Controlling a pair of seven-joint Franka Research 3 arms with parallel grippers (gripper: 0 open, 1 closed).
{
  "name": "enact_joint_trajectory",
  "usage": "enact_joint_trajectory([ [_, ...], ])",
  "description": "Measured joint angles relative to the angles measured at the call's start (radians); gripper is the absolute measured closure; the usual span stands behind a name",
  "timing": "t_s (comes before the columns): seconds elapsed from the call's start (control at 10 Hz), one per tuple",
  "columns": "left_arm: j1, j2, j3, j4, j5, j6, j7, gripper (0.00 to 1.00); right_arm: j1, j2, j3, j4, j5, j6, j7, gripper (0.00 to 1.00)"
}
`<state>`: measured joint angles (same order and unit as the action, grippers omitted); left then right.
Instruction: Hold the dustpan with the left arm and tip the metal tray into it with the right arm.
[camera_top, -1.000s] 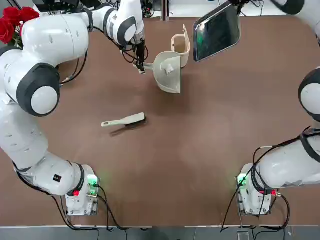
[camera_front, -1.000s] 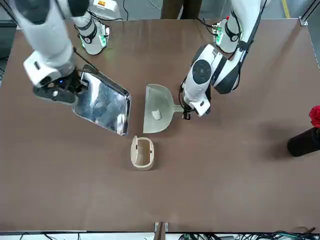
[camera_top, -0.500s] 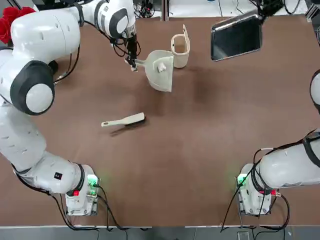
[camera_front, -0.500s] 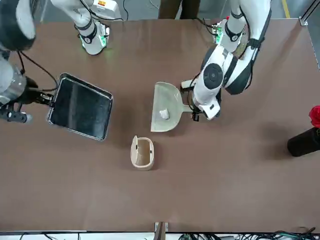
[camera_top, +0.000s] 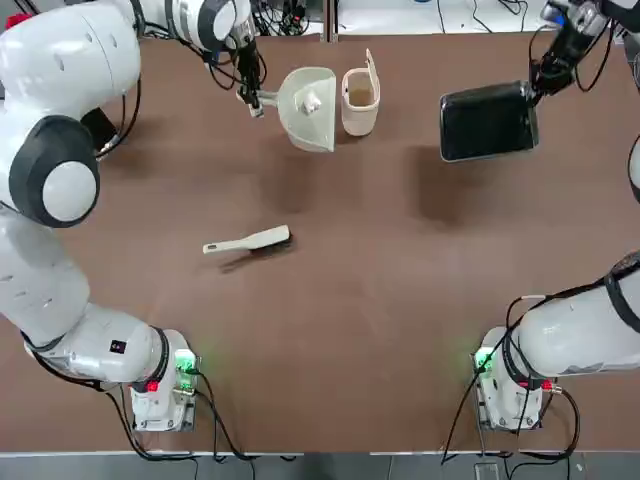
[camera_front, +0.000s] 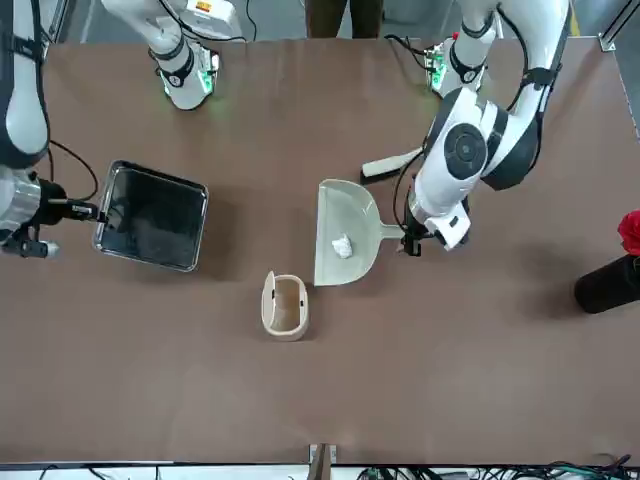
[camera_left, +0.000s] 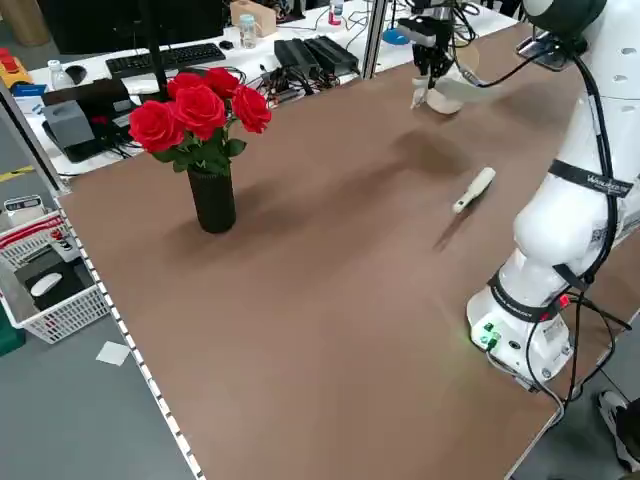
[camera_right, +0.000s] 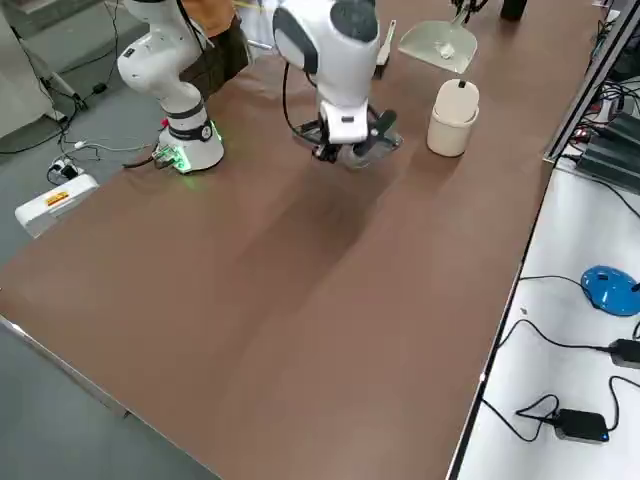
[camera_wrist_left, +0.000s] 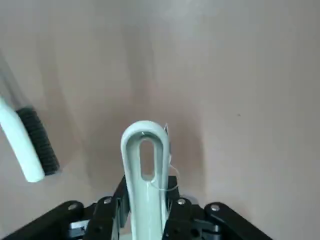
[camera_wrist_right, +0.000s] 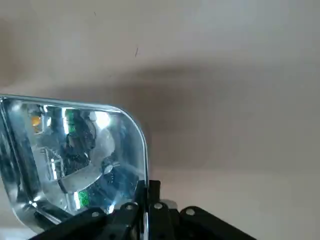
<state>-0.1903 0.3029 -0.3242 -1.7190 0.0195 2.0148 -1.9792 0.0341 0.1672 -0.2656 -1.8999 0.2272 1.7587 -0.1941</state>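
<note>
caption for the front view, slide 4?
Left gripper holds the dustpan with a white scrap inside; right gripper holds the metal tray apart.

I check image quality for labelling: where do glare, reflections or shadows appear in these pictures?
Right wrist view: the metal tray mirrors bright, coloured reflections. Top view: the same tray looks dark and casts a soft shadow on the table; the hand brush has a small one too. Left wrist view: the dustpan handle is sharp.

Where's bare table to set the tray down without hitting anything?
Open table lies under and in front of the tray, toward the right arm's base, and between the brush and both bases. It is crowded only around the dustpan and cup.
</note>
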Motion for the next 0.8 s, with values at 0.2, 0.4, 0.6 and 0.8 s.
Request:
enact_joint_trajectory([
  [0.2, 0.013, -0.001, 0.002, 0.065, 0.01, 0.0, 0.016, 0.67, -0.002, 0.091, -0.039, -0.049, 0.067, 0.102, -0.163, 0.96],
  [0.4, 0.021, -0.001, 0.004, 0.098, 0.057, -0.001, 0.015, 0.67, -0.005, 0.175, -0.051, -0.078, 0.121, 0.194, -0.269, 0.96],
  [0.6, 0.021, 0.001, 0.006, 0.117, 0.087, -0.001, 0.006, 0.67, -0.015, 0.24, -0.065, -0.086, 0.206, 0.217, -0.375, 0.96],
  [0.8, 0.019, 0.02, 0.007, 0.169, 0.108, 0.0, -0.03, 0.67, -0.024, 0.288, -0.087, -0.087, 0.247, 0.239, -0.434, 0.96],
])
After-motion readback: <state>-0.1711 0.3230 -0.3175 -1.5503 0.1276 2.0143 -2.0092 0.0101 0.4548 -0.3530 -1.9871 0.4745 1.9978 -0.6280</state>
